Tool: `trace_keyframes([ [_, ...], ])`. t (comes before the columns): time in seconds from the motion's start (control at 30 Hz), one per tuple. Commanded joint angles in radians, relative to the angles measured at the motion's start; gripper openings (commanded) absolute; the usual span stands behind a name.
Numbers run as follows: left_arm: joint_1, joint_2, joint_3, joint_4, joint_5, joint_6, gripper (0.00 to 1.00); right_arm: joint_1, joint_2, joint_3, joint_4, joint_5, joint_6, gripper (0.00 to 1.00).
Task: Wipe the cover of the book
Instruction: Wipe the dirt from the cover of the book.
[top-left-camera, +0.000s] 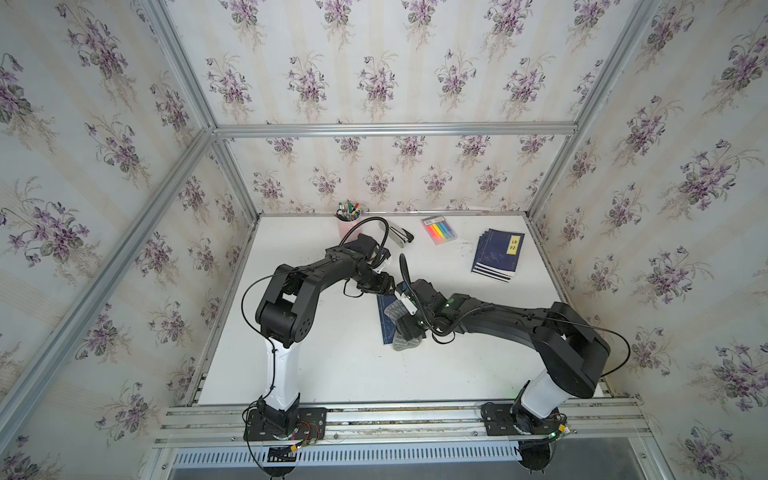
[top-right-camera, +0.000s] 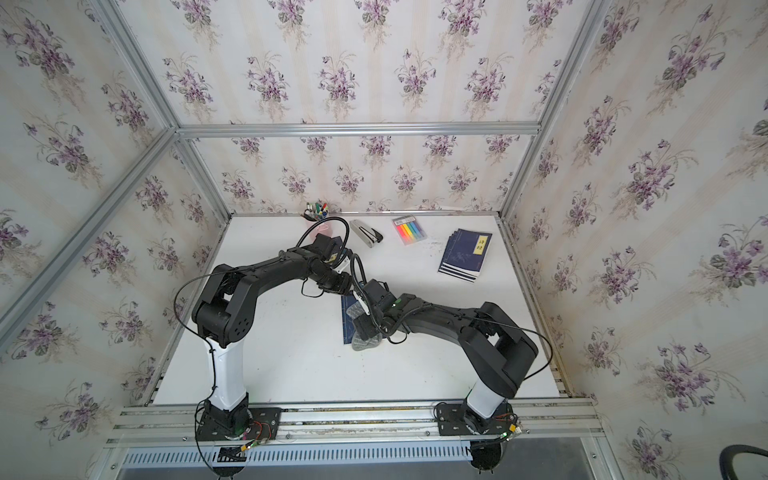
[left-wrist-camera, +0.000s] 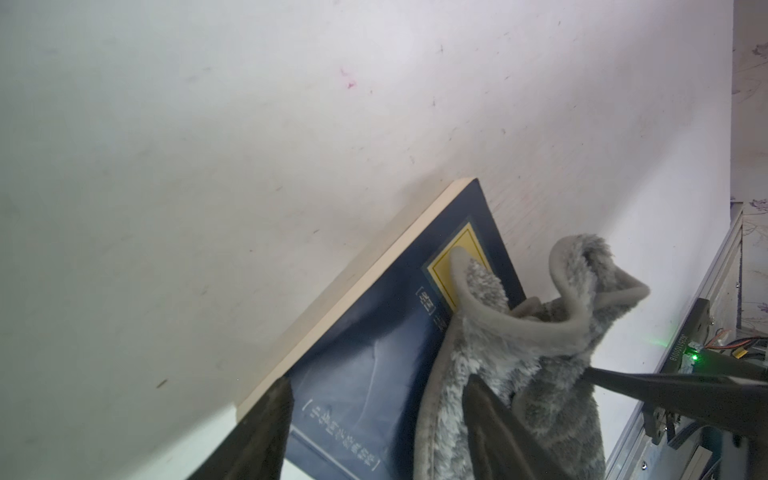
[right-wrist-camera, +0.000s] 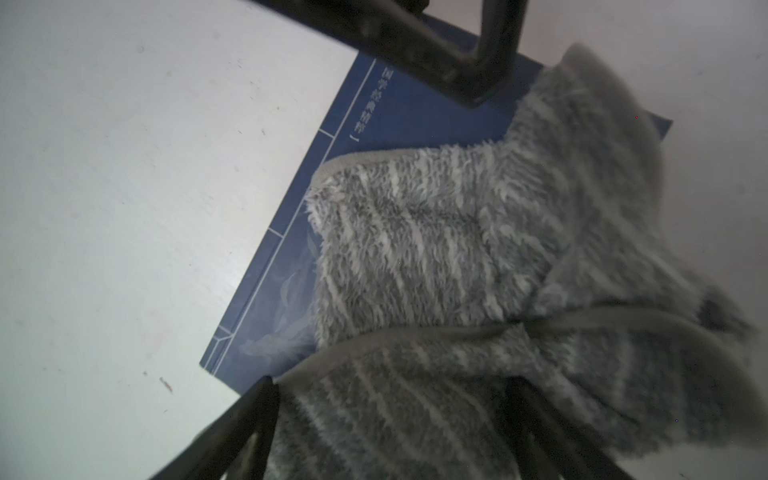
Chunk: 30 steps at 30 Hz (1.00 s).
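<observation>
A dark blue book (top-left-camera: 384, 320) (top-right-camera: 347, 320) lies flat mid-table; its yellow title label (left-wrist-camera: 446, 266) shows in the left wrist view. A fluffy grey striped cloth (top-left-camera: 405, 343) (top-right-camera: 365, 343) lies bunched over the book's right half (right-wrist-camera: 436, 249) and spills off its near end. My left gripper (top-left-camera: 376, 286) (left-wrist-camera: 378, 378) stands open at the book's far end, one finger at the page edge, the other on the cloth (left-wrist-camera: 540, 353). My right gripper (top-left-camera: 409, 328) (right-wrist-camera: 392, 382) is open, jaws wide, straddling the cloth without pinching it.
At the back of the white table (top-left-camera: 311, 353) stand a pink pen cup (top-left-camera: 347, 220), a stapler (top-left-camera: 401, 237), a pack of coloured markers (top-left-camera: 439, 230) and a fanned stack of blue books (top-left-camera: 496, 255). Metal-framed walls enclose the table.
</observation>
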Motion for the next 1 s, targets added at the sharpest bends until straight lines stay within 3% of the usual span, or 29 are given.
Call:
trace_keyframes([
  [0.0, -0.003, 0.025, -0.009, -0.031, -0.012, 0.009, 0.67, 0.001, 0.055, 0.028, -0.008, 0.032, 0.002, 0.81],
  [0.1, -0.003, 0.037, -0.020, -0.032, -0.020, 0.008, 0.67, 0.001, 0.093, 0.050, -0.009, 0.044, 0.029, 0.58],
  [0.27, -0.003, 0.053, -0.049, -0.018, -0.023, -0.013, 0.67, 0.001, 0.103, 0.042, 0.019, 0.018, 0.098, 0.02],
  [0.67, -0.004, 0.090, -0.043, -0.024, -0.014, -0.033, 0.64, 0.110, 0.057, -0.008, 0.143, -0.141, 0.199, 0.00],
  [0.83, -0.004, 0.091, -0.045, -0.029, -0.018, -0.033, 0.63, 0.090, 0.052, -0.042, 0.085, -0.045, 0.239, 0.00],
  [0.97, -0.004, 0.096, -0.043, -0.032, -0.017, -0.033, 0.53, 0.027, -0.013, -0.156, 0.115, -0.044, 0.299, 0.00],
])
